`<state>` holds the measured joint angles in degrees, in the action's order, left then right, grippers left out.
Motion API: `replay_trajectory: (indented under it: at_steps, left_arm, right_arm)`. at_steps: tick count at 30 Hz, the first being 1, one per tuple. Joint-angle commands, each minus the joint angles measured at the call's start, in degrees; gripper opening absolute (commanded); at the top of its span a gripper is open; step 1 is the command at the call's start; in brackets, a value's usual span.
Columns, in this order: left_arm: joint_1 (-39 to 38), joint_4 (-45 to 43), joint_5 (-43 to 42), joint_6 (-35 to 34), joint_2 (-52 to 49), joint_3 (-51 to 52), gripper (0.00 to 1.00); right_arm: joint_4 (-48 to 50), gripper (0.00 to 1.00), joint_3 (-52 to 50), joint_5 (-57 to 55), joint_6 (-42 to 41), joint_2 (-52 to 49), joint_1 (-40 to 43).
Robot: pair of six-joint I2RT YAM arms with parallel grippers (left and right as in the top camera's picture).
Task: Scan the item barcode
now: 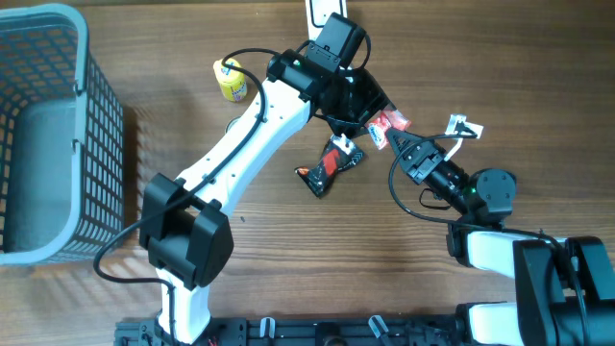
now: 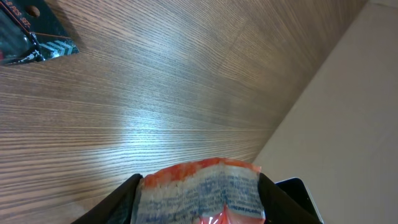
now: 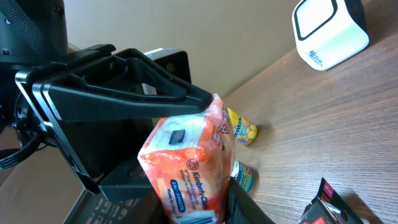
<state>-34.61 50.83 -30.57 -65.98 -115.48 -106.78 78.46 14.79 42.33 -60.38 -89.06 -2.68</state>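
The item is an orange-red tissue packet (image 1: pixel 387 122), held in the air over the middle of the table. My left gripper (image 1: pixel 375 113) is opening at its far end. In the left wrist view its fingers are on both sides of the packet (image 2: pixel 199 190). My right gripper (image 1: pixel 402 146) is shut on the near end. In the right wrist view the packet (image 3: pixel 186 155) stands upright between its jaws, blue print near its bottom edge. The white scanner (image 3: pixel 329 31) stands at the table's far edge, also seen in the overhead view as a white box (image 1: pixel 325 10).
A black snack packet (image 1: pixel 330 165) lies on the wood just below the grippers. A yellow jar (image 1: pixel 231 80) stands to the left, and a small can (image 3: pixel 242 175) shows behind the packet. A blue-grey mesh basket (image 1: pixel 91 144) fills the left side.
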Motion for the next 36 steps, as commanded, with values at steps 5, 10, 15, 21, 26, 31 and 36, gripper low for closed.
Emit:
replay_trajectory:
  at_steps: [5, 10, 15, 21, 26, 31, 36]
  left_arm:
    - [-0.04, 0.07, -0.87, -0.5, 1.31, -0.33, 0.74]
    - [-0.02, 0.02, 0.96, -0.26, 1.31, -0.33, 0.89]
    - [0.02, -0.59, 7.69, 2.34, 1.33, -0.33, 1.0]
    - [-0.02, -1.25, 24.24, 11.37, 1.38, -0.33, 1.0]
    - [-0.04, -2.43, 37.73, 22.1, 3.3, -0.39, 1.0]
    - [-0.04, -2.38, 47.47, 29.66, 8.74, -0.39, 1.0]
    - [-0.04, -2.36, 52.41, 31.3, 13.38, -0.39, 1.0]
  right_arm:
    - [0.33, 0.25, 1.03, -0.5, -1.14, -0.74, -0.02]
    - [0.33, 0.23, 1.03, -0.5, -1.14, -0.74, -0.02]
    - [-0.39, 0.2, 1.03, -0.33, -1.11, -0.74, 0.76]
    - [-6.91, 0.2, 1.03, 0.57, 1.75, -0.74, 4.98]
    - [-9.88, 0.17, 1.03, 4.76, 6.43, -0.74, 9.33]
    - [-14.53, 0.17, 2.29, 8.83, 12.48, -0.74, 16.76]
    - [-23.06, 0.22, 6.97, 11.02, 16.04, -0.74, 24.96]
